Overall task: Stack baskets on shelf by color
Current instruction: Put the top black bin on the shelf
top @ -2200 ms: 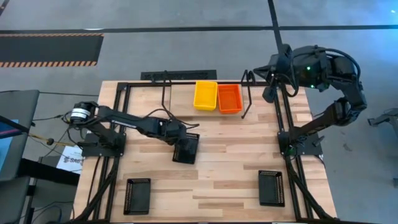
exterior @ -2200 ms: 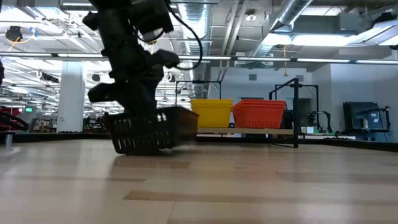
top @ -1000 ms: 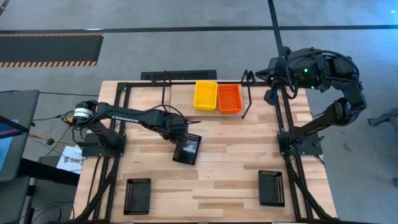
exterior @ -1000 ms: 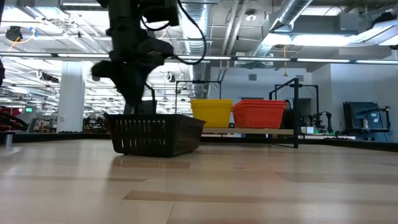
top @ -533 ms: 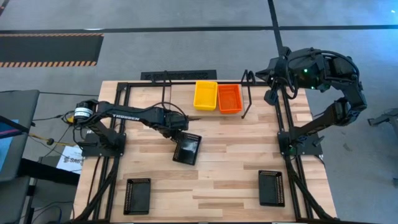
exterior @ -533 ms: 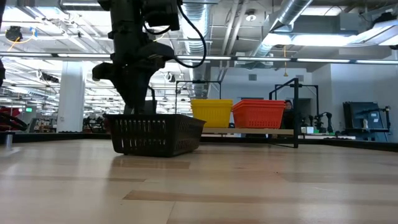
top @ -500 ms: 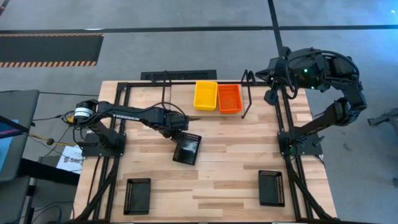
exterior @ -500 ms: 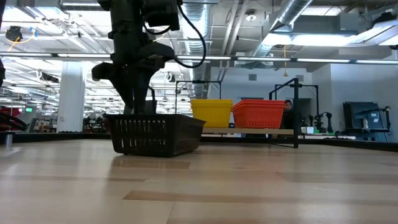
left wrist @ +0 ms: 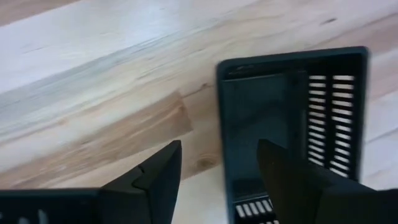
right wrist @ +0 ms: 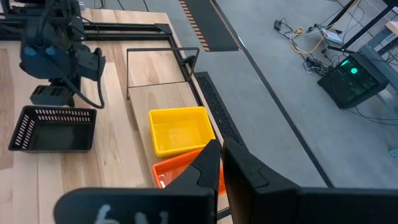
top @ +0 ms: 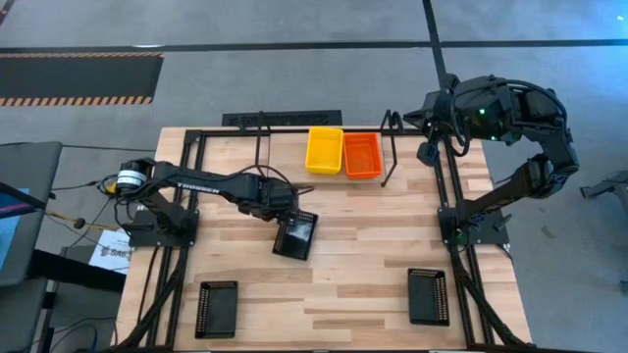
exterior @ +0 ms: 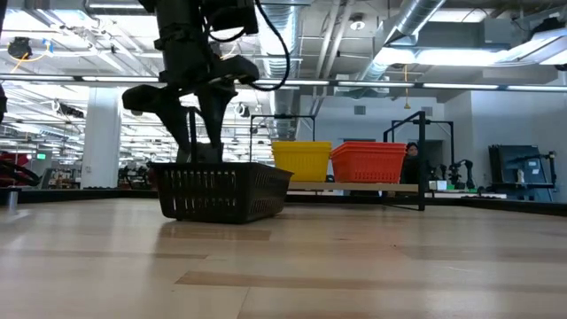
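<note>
the pale wooden plank surface (top: 363,265) sits in a big room with ceiling pipes (exterior: 425,35). the left claw (top: 290,218) hangs half open, empty, over a black slotted plastic basket (top: 295,235). the right claw (top: 424,149) is closed, empty.

From overhead we look straight down; low, we face level across the table (exterior: 354,266). Each wrist camera looks past its fingers. All share the black basket (top: 296,235).

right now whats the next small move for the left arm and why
Probably lower the left gripper and close it: its jaws stand open astride one wall of the black basket, which sits flat on the table, off the shelf.
</note>
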`<control>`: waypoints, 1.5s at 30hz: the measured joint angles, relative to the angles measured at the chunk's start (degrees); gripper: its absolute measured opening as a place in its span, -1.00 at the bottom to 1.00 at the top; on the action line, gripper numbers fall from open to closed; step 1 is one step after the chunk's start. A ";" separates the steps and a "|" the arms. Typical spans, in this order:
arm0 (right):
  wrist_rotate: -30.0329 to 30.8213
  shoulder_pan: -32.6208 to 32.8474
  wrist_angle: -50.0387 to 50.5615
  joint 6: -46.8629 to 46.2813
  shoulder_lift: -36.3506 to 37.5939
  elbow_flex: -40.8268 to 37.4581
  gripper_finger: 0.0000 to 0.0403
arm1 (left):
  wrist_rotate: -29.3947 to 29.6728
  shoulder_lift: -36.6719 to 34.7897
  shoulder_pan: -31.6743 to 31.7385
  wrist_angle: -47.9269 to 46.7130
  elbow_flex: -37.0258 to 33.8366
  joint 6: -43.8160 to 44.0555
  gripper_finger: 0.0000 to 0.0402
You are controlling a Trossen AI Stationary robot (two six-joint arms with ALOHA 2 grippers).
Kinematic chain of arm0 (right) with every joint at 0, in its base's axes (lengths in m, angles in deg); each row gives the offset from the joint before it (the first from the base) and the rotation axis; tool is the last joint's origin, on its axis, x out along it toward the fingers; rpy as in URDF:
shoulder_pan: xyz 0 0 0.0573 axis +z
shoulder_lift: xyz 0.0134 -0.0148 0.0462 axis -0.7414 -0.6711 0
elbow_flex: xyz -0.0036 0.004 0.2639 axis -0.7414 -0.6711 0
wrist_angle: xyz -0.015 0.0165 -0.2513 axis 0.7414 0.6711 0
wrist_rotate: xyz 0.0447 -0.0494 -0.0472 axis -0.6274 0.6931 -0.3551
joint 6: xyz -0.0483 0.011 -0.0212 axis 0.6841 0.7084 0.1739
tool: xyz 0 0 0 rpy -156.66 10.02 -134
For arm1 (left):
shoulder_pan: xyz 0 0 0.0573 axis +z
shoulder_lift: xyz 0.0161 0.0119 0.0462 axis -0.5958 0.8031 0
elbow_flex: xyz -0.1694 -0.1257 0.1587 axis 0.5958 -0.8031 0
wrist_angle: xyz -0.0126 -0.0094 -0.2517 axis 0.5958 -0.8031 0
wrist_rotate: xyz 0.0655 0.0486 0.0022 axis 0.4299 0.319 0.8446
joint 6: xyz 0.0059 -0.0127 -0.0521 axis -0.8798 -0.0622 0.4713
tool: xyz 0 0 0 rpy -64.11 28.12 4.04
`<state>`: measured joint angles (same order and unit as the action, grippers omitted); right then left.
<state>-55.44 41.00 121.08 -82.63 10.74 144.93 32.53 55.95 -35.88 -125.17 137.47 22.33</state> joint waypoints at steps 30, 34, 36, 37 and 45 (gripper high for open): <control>0.02 0.02 0.02 -0.24 0.00 0.00 -0.79 | 2.49 0.00 -3.35 4.87 -3.80 4.29 -0.04; 0.02 0.02 0.02 -0.24 0.00 -0.02 -0.79 | 2.48 0.00 -4.24 5.66 -3.80 5.08 -0.04; 0.02 0.02 0.02 -0.24 0.00 -0.01 -0.79 | 2.49 0.00 -4.90 6.58 -3.80 5.14 -0.04; 0.02 0.02 0.02 -0.24 0.00 -0.01 -0.79 | 2.51 0.00 -5.06 6.98 -3.80 5.21 -0.04; -0.08 0.02 0.01 -0.24 0.00 0.00 -0.79 | 3.84 0.44 -5.65 6.45 -3.79 6.22 -0.04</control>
<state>-55.52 41.02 121.10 -82.87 10.74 144.93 36.36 56.39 -41.52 -118.73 133.69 28.55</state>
